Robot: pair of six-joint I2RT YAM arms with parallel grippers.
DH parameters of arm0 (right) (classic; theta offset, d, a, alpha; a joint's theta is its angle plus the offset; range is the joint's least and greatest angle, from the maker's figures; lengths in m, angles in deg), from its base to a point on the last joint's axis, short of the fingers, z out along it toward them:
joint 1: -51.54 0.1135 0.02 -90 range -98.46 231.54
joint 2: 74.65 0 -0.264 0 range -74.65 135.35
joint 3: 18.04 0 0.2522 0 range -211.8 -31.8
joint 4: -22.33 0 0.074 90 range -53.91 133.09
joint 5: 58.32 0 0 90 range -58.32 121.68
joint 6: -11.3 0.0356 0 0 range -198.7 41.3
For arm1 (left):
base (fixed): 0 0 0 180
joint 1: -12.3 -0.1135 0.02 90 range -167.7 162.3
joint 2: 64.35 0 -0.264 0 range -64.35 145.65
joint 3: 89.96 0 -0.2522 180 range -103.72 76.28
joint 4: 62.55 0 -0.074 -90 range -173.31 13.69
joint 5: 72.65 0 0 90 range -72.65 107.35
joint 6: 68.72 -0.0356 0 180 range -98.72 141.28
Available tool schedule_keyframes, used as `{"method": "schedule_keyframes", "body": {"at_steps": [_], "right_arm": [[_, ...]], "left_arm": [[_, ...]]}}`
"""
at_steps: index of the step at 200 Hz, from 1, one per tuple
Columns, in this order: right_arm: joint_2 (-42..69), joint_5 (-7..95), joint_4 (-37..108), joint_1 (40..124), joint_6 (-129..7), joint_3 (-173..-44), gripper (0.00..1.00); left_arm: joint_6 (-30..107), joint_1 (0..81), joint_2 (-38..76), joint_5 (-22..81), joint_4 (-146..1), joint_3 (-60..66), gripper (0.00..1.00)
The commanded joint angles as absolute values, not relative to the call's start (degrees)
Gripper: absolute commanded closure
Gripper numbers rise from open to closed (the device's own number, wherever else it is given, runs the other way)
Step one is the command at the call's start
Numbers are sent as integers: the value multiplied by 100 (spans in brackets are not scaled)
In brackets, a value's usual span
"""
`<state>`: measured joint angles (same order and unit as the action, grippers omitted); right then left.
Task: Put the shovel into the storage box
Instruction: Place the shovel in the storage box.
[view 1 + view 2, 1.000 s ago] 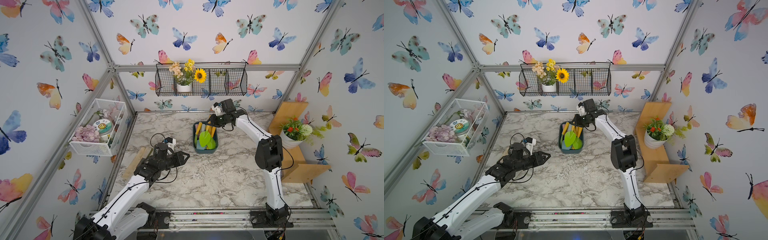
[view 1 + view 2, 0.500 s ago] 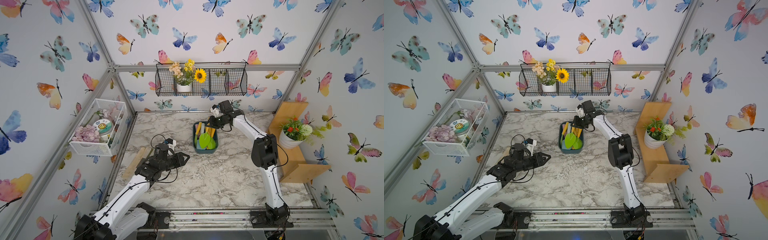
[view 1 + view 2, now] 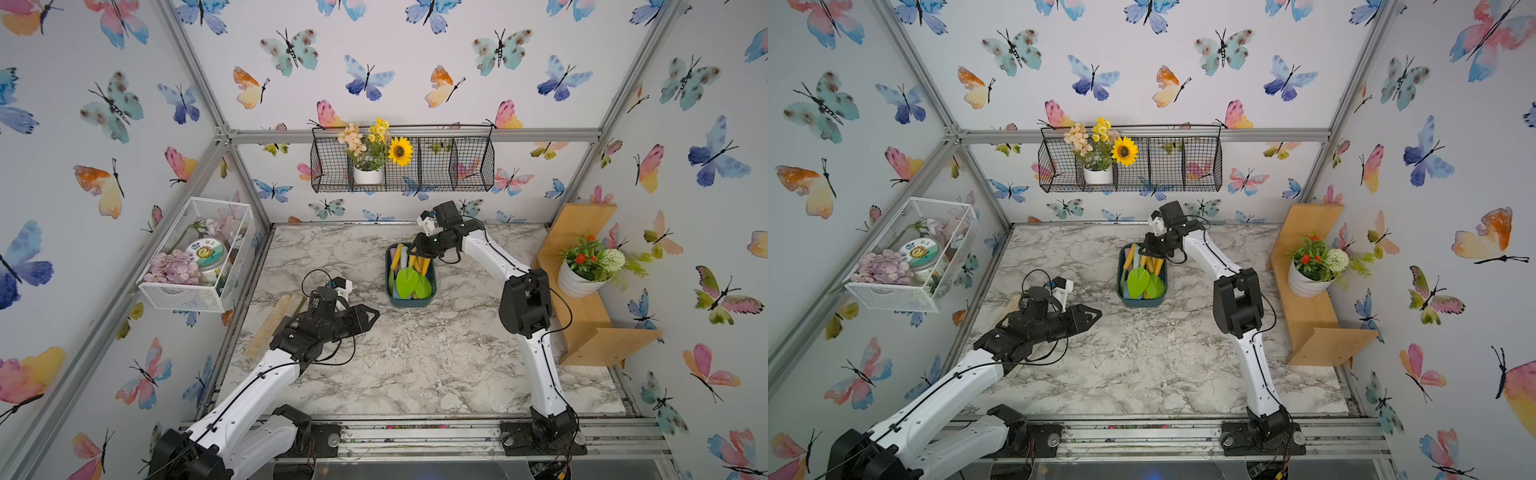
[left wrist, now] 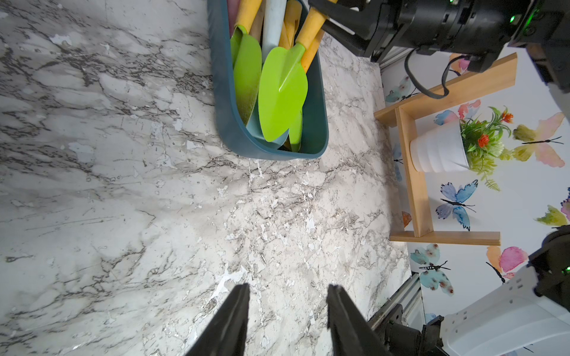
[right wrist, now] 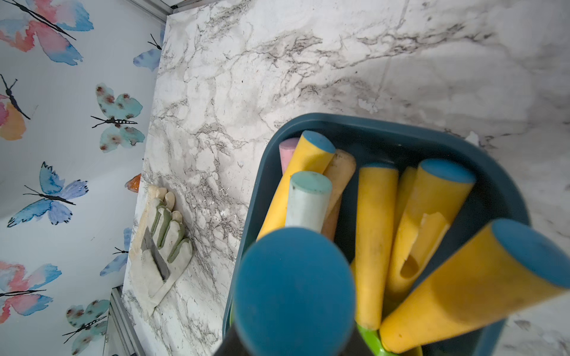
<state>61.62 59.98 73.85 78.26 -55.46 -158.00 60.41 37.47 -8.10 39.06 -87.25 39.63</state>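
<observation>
The dark teal storage box (image 3: 409,304) (image 3: 1142,303) stands on the marble table toward the back and holds several yellow-handled tools. My right gripper (image 3: 415,248) (image 3: 1144,250) hangs over the box's far end, shut on the yellow handle of the green-bladed shovel (image 4: 282,95). The shovel's blade lies in the box on top of the others. In the right wrist view its blue end cap (image 5: 293,289) fills the space between the jaws. My left gripper (image 3: 372,318) (image 4: 288,288) hovers open and empty over bare table, short of the box's near end (image 4: 271,152).
A work glove (image 5: 160,240) (image 3: 270,324) lies at the table's left edge. A white wire-mesh basket (image 3: 195,253) hangs on the left wall and a black wire rack (image 3: 403,166) on the back wall. A wooden shelf (image 3: 590,324) with a potted plant (image 3: 582,274) stands at the right.
My right gripper has moved a little left and down over the box's far end with the shovel. The left arm has not moved.
</observation>
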Motion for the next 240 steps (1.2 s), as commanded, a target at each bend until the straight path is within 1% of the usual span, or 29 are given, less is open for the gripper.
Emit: {"method": "schedule_keyframes", "body": {"at_steps": [1,26,44,123,147,165,204,211,226,230,234,240], "right_arm": [[6359,6060,7433,7879,-5585,-15953,70],[6412,6060,7467,7888,-5559,-16015,63],[6414,6022,7490,7888,-5558,-16017,60],[6031,5519,7643,7879,-5690,-15916,59],[5625,5399,7486,7879,-5725,-15492,59],[5258,5350,7343,7879,-5773,-15085,58],[4570,5281,7122,7879,-5844,-14342,57],[4458,5270,7086,7879,-5848,-14232,57],[4215,5258,6979,7879,-5849,-13958,57],[4150,5252,6944,7879,-5856,-13873,57],[4085,5241,6898,7879,-5857,-13786,57],[3970,5215,6831,7879,-5857,-13656,56]], "left_arm": [[6065,3717,-854,3965,-8669,3991,53],[6071,3717,-827,3967,-8668,3966,53],[6065,3717,-818,3976,-8659,3962,53],[6041,3717,-827,3848,-8746,3852,53],[5996,3717,-809,3690,-8833,3714,51],[5928,3708,-744,3594,-8921,3582,48],[5824,3651,-606,3461,-9042,3377,47],[5815,3634,-586,3421,-9067,3337,44],[5793,3600,-543,3285,-9130,3259,42],[5785,3603,-531,3239,-9153,3236,40],[5772,3602,-514,3180,-9182,3206,32],[5755,3587,-490,3085,-9231,3162,15]]}}
